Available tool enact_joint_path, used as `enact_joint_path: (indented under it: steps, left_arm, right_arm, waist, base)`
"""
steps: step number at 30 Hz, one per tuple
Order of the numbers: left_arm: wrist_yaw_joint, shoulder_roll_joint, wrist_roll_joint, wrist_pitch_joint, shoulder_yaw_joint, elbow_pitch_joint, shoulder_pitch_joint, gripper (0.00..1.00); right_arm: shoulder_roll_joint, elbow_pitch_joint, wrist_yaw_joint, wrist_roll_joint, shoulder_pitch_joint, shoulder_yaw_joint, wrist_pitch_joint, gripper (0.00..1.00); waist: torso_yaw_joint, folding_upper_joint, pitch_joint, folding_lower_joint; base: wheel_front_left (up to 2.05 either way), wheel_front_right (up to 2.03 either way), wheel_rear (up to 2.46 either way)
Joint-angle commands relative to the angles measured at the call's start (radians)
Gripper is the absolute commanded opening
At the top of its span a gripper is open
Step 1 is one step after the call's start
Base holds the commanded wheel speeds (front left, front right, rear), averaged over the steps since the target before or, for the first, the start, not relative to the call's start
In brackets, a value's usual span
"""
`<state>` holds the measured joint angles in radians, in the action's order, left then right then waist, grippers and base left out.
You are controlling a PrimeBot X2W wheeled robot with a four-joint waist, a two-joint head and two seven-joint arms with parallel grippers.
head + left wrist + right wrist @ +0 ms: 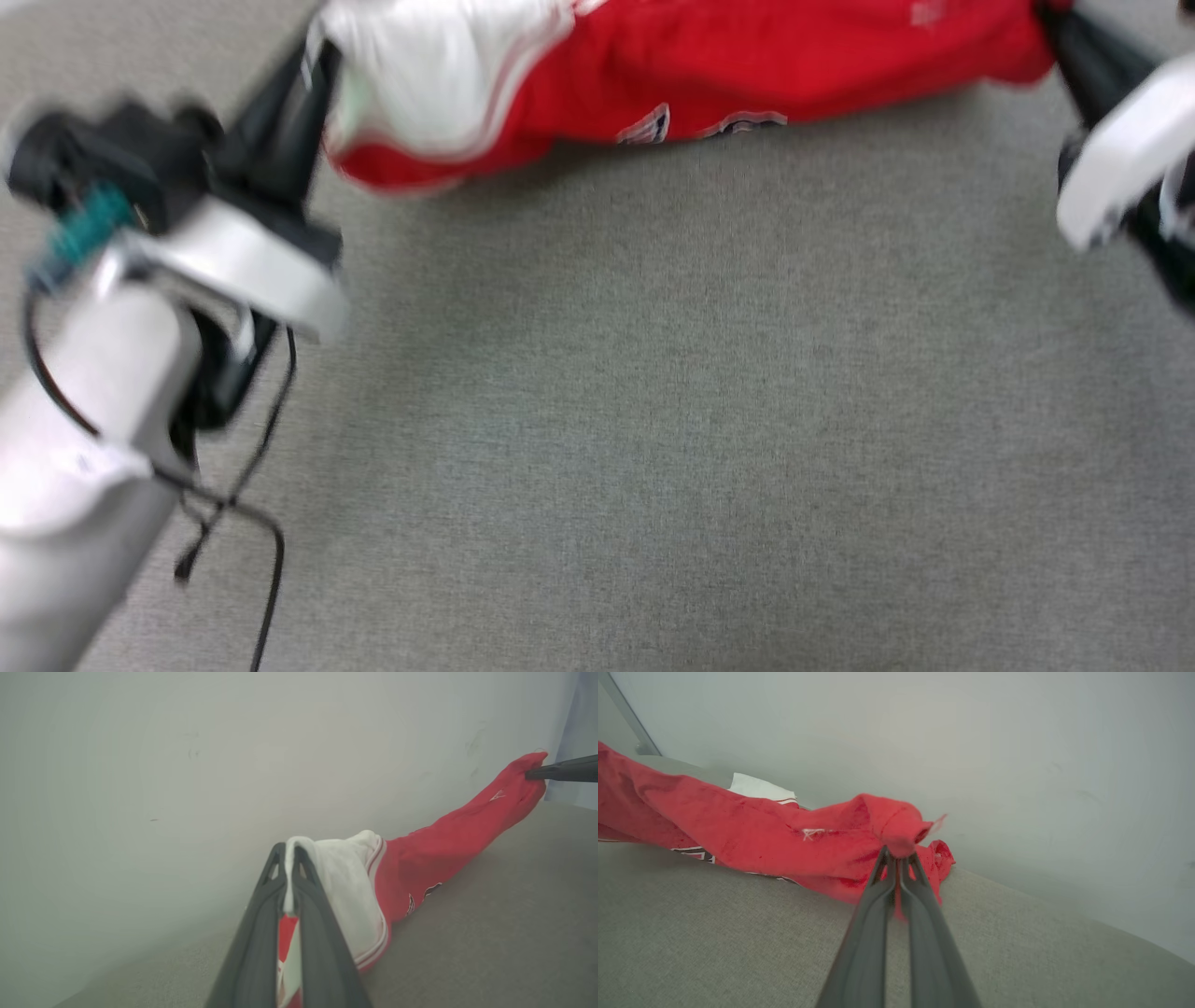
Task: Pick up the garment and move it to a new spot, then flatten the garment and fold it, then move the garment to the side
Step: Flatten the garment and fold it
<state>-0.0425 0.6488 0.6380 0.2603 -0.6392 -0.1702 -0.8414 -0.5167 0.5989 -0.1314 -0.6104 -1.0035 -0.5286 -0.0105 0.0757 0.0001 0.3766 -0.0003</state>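
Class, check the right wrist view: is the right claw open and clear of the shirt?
No, the right claw is shut on a bunched red end of the shirt.

setting: a bare indoor robot test area, most likely a lab.

evidence:
1. the work surface (pixel 653 420) is a flat expanse of grey woven fabric, uniform in colour.
2. a plain pale wall (pixel 187 765) rises where the surface ends; it carries a few faint scuffs.
3. a slanted metal strip (pixel 629 716) borders the wall in the right wrist view. a pale bluish panel (pixel 586 718) borders it in the left wrist view.
4. a pale robot forearm (pixel 84 448) with an exposed black cable (pixel 279 560) works over the surface. the garment (pixel 794 65) is the article handled there.
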Motion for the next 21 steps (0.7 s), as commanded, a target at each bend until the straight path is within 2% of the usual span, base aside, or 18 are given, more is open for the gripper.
enact_joint_path:
  steps: [1, 9, 16, 21]
  left_arm:
    - [-0.015, 0.012, -0.003, 0.007, -0.006, 0.021, 0.049, 0.00]
    - [-0.091, 0.037, 0.052, 0.006, -0.041, 0.133, 0.369, 0.00]
    - [-0.126, 0.044, 0.122, 0.006, -0.070, 0.150, 0.589, 0.00]
    - [-0.162, 0.027, 0.159, 0.006, -0.090, 0.163, 0.729, 0.00]
  right_arm:
    - [-0.017, -0.021, 0.002, -0.013, 0.051, 0.001, -0.002, 0.00]
    - [-0.086, -0.145, 0.002, -0.049, 0.365, 0.020, -0.045, 0.00]
    - [-0.098, -0.215, 0.002, -0.053, 0.599, 0.082, -0.078, 0.00]
    - [-0.096, -0.266, 0.002, -0.044, 0.736, 0.111, -0.117, 0.00]
  waist:
    - [0.009, -0.0001, -0.044, 0.0003]
    - [0.019, -0.0001, -0.151, 0.0003]
    - [0.021, -0.0001, -0.241, 0.0003]
    - [0.012, -0.0001, -0.295, 0.0003]
  base:
    - [0.00, 0.00, 0.00]
    - [0.00, 0.00, 0.00]
    - [0.00, 0.00, 0.00]
    - [0.00, 0.00, 0.00]
